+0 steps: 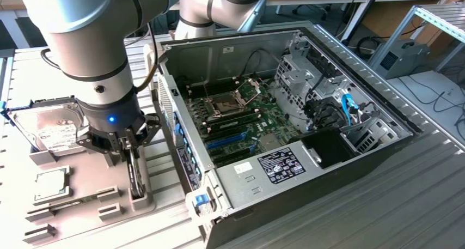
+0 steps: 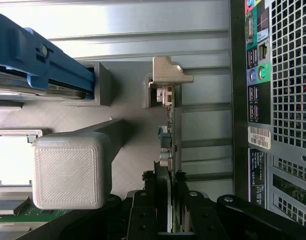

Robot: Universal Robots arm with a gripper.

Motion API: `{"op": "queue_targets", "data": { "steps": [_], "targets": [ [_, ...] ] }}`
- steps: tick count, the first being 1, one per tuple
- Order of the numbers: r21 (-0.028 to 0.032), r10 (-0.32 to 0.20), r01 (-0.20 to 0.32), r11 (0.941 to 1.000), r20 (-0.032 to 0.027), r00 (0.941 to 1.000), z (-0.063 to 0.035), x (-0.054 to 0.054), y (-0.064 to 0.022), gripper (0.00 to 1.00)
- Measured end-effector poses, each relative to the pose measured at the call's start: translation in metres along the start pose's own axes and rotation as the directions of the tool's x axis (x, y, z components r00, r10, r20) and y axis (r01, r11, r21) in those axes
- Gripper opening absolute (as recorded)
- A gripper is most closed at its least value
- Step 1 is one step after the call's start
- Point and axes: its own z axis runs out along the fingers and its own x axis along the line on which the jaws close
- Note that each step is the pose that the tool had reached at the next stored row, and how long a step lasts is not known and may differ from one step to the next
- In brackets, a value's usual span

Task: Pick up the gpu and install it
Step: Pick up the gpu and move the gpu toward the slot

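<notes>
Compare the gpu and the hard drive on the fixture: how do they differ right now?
The gpu is a thin dark card standing on edge in a narrow slot; the hard drive is a boxy silver unit with a white label, propped at a tilt. The gripper is closed on the gpu; the hard drive is untouched. Both sit in the grey fixture beside the computer case.
</notes>
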Motion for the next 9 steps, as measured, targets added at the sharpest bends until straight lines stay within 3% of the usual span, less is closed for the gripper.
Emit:
{"op": "queue_targets", "data": {
  "steps": [9],
  "targets": [
    [0.0001,0.000,0.000,1.0000,-0.0001,1.0000,-0.0076,-0.0002,-0.0001,0.27]
  ]
}}
